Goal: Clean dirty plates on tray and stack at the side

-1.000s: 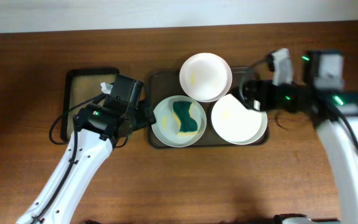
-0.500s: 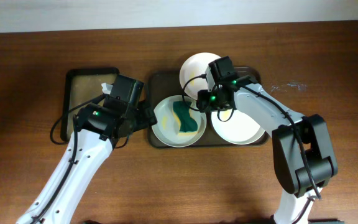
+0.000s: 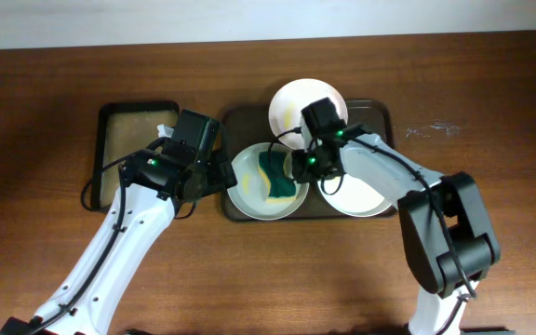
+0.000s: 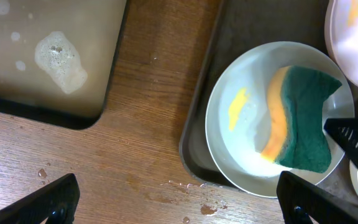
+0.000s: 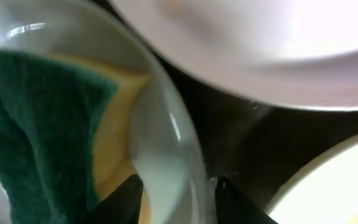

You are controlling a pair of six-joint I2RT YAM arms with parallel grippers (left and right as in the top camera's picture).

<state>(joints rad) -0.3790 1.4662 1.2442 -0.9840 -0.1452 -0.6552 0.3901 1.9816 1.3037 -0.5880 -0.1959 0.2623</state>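
Note:
Three white plates lie on the dark tray. The left plate holds a green-and-yellow sponge and a yellow smear. The back plate and the right plate also show faint yellow smears. My right gripper is open, and its fingers straddle the right rim of the left plate, next to the sponge. My left gripper is open wide and empty, above the table at the tray's left edge, beside the left plate.
A black-rimmed basin with soapy water and foam stands left of the tray. Water drops lie on the wood near the tray's front left corner. Bare wooden table extends to the right and front.
My right arm swung in from the right side to the tray, then moved down-left onto the left plate's right rim. My left gripper stayed almost still at the tray's left edge.

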